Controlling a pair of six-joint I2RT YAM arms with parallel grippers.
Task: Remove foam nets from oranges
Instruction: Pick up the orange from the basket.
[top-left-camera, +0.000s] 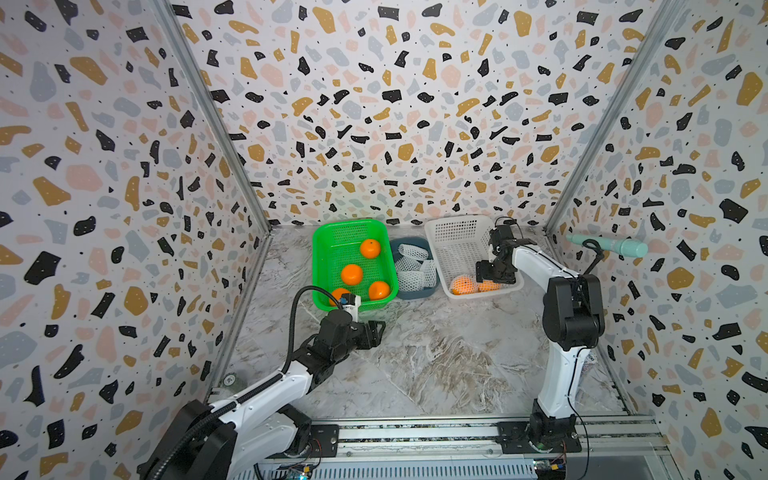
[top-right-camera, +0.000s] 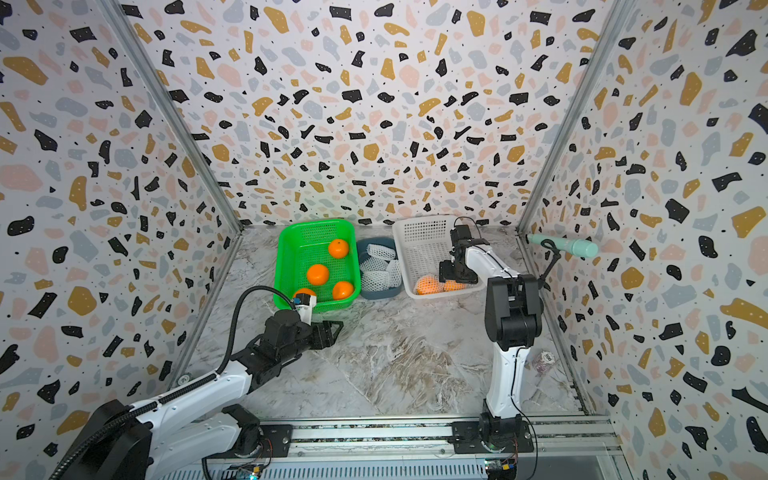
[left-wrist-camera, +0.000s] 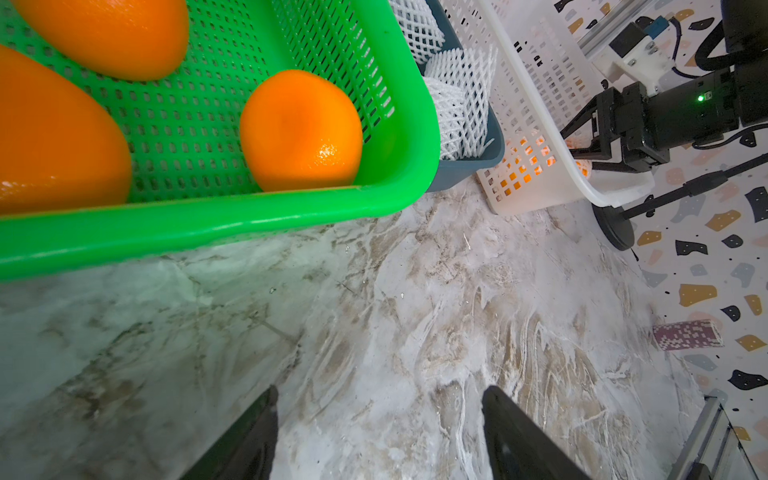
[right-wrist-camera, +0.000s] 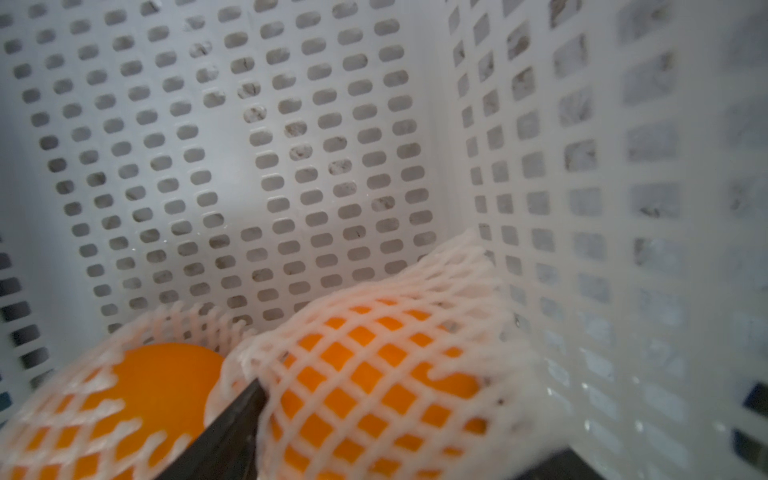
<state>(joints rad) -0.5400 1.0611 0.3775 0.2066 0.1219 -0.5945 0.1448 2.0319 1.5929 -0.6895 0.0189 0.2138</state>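
Down in the near right corner of the white basket (top-left-camera: 457, 232), the right pincer (top-left-camera: 487, 277) points at the basket floor. The right arm (top-left-camera: 559, 374) rises upright from the near rail, folds at the elbow, and its forearm slopes far-left and downward. The right wrist view shows its fingers (right-wrist-camera: 239, 419) on either side of a netted orange (right-wrist-camera: 374, 374), one of them wedged between that fruit and a second netted orange (right-wrist-camera: 124, 399) just beside it on the left. I cannot tell whether the pincer is clenched on the fruit or only brackets it. The fruit is round, so no long axis can be read, and its stem end is hidden. Its net sleeve ends in a frilled edge that stands out toward the basket's corner wall, while the neighbour's sleeve gapes toward the wrist camera, baring smooth peel. The left arm (top-left-camera: 266, 390) lies low, stretched from the near left toward the far right with its wrist about level. The left pincer (top-left-camera: 376, 332) is released, its fingers (left-wrist-camera: 249, 436) spread over bare bench (top-left-camera: 436, 353), just near of the green basket (top-left-camera: 320, 249). Four bare oranges (top-left-camera: 351, 274) lie in that basket, one partly behind the left wrist. Empty foam nets (top-left-camera: 413, 266) are heaped in a blue tub (top-left-camera: 415, 294) between the two baskets.
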